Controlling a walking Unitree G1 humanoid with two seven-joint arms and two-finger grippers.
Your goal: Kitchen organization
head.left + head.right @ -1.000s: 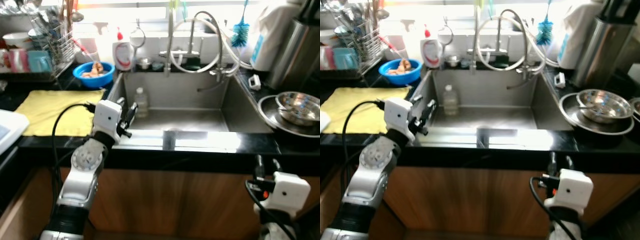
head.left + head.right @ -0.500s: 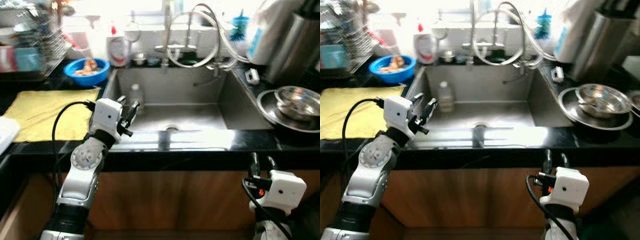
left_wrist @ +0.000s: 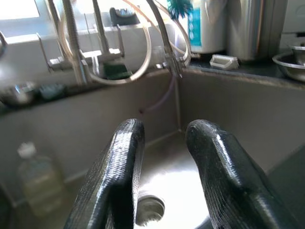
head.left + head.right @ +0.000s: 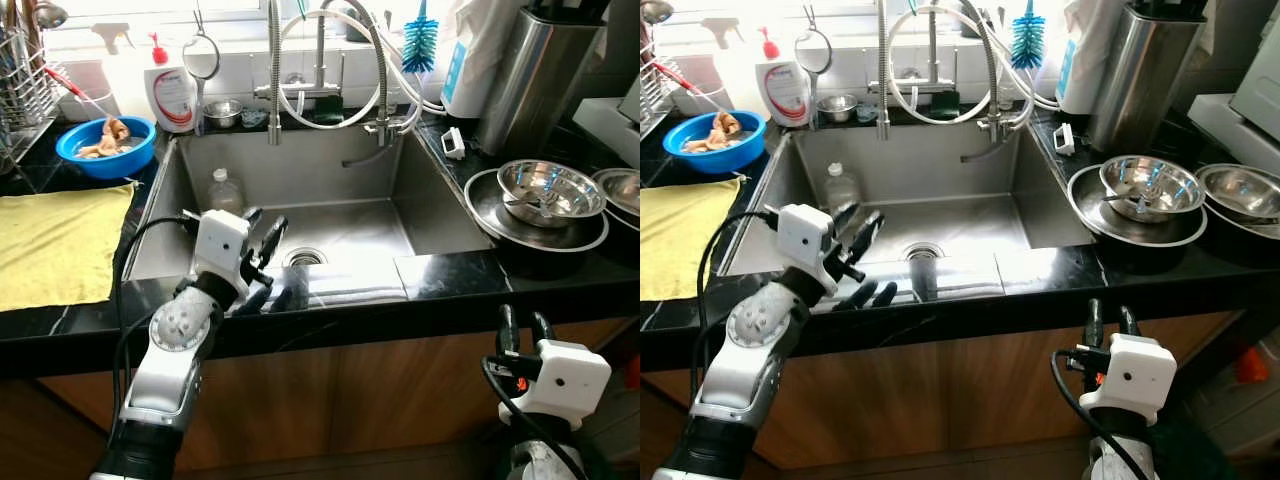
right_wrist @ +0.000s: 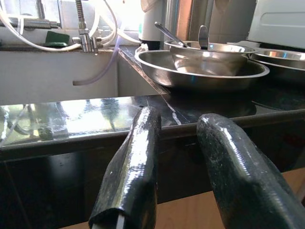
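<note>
Head-camera views are looking down on a black counter (image 4: pixel 470 280) with a steel sink (image 4: pixel 345 190) set into it. The left gripper (image 4: pixel 262 238) is hovering over the front-left part of the basin, its two black fingers (image 3: pixel 114 181) standing apart with nothing between them and pointing toward the drain (image 4: pixel 303 257) and the far wall of the sink. A small clear plastic bottle (image 4: pixel 226 190) is standing upright inside the basin near its left wall, just beyond the left gripper and not touching it. A tall coiled faucet (image 4: pixel 325 60) is rising behind the sink, with a blue bottle brush (image 4: pixel 418 50) beside it.

The right gripper (image 4: pixel 520 328) is hovering at the front edge of the counter, and its fingers (image 5: pixel 138 176) are pointing forward with an empty gap between them. On the counter to the right of the sink, a steel bowl (image 4: pixel 548 192) is sitting inside a wide steel pan (image 4: pixel 500 222), and a tall steel container (image 4: pixel 525 75) is standing behind them.

To the left of the sink, a yellow cloth (image 4: pixel 55 245) is lying flat on the counter. A blue bowl (image 4: pixel 105 147) holding some pale scraps is sitting behind it, and a white soap bottle with a red pump (image 4: pixel 174 92) is standing at the back corner.
</note>
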